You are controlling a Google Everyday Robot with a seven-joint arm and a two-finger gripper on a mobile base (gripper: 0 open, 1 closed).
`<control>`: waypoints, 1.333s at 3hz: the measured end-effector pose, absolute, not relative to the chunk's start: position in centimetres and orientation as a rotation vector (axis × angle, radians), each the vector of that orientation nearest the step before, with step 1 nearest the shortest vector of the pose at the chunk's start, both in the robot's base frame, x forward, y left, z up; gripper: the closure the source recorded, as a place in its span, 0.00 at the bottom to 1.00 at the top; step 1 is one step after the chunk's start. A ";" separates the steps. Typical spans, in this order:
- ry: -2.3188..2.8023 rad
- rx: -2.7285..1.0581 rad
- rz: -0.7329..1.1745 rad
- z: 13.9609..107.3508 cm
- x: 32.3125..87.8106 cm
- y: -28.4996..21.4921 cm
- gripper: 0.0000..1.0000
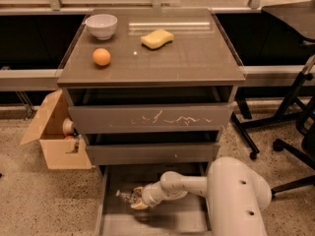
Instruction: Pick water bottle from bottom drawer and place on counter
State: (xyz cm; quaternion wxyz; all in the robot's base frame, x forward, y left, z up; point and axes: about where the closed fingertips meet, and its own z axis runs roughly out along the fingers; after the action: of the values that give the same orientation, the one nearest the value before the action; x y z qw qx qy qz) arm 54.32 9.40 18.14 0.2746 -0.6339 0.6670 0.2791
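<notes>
The bottom drawer [115,181] is pulled open at the foot of the cabinet and shows its flat grey floor. The water bottle [126,196], small and clear with a colourful band, is held just off the drawer floor by my gripper, towards the left, its cap pointing left. My gripper [138,202] reaches down into the drawer from the right on the white arm [187,185] and holds the bottle's right end. The counter [187,58] is the glossy grey-brown top slab above.
On the counter are a white bowl [101,25], an orange [101,57] and a yellow sponge [157,38]. An open cardboard box [51,136] stands on the floor to the left. Black chair legs [290,117] are on the right. Two drawers above sit slightly open.
</notes>
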 end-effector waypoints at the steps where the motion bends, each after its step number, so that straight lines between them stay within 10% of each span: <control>1: 1.790 -1.705 0.745 18.4 54.2 9.5 1.00; 4: 1.647 -1.793 0.486 36.3 51.5 9.0 1.00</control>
State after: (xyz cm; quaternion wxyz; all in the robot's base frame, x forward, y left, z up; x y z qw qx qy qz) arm 51.46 9.01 36.35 0.3235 -0.6834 0.6277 0.1854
